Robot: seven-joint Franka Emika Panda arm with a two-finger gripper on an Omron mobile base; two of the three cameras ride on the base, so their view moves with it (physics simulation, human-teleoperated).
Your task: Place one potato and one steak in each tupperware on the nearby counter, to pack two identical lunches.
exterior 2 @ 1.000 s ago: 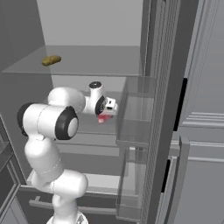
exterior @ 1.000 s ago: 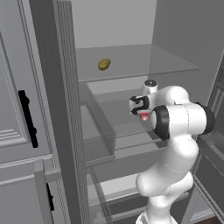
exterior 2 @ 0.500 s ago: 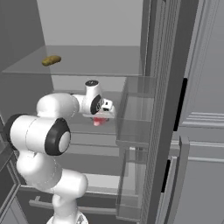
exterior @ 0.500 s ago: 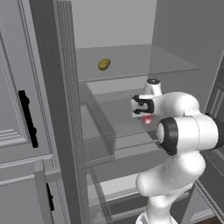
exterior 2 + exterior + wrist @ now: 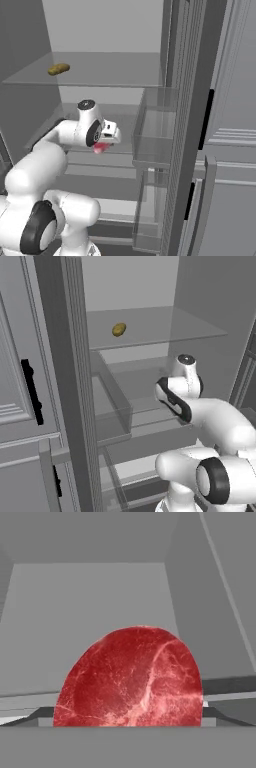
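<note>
The steak is off the fridge shelf, red and marbled right ahead of the hand, held between the gripper's jaws (fingertips themselves are hidden). Best to keep hold of it and carry it out of the fridge to a tupperware. One potato waits on the upper shelf
</note>
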